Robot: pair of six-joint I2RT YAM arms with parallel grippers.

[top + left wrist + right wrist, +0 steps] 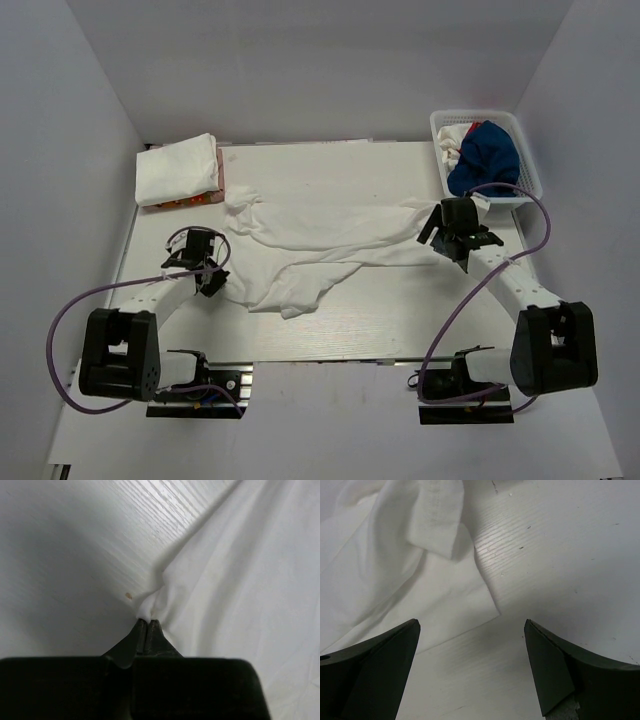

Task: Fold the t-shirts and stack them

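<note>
A white t-shirt (320,240) lies crumpled and spread across the middle of the table. My left gripper (212,282) is shut on its left edge, pinching a small fold of white cloth (150,605) at the fingertips, in the left wrist view (146,622). My right gripper (462,252) is open and empty at the shirt's right end. In the right wrist view (472,630) its fingers straddle the shirt's hem corner (470,600). A folded white shirt (178,168) lies at the back left.
A white basket (528,170) at the back right holds blue and white garments (485,155). Something orange-red (185,202) shows under the folded shirt. White walls enclose the table on three sides.
</note>
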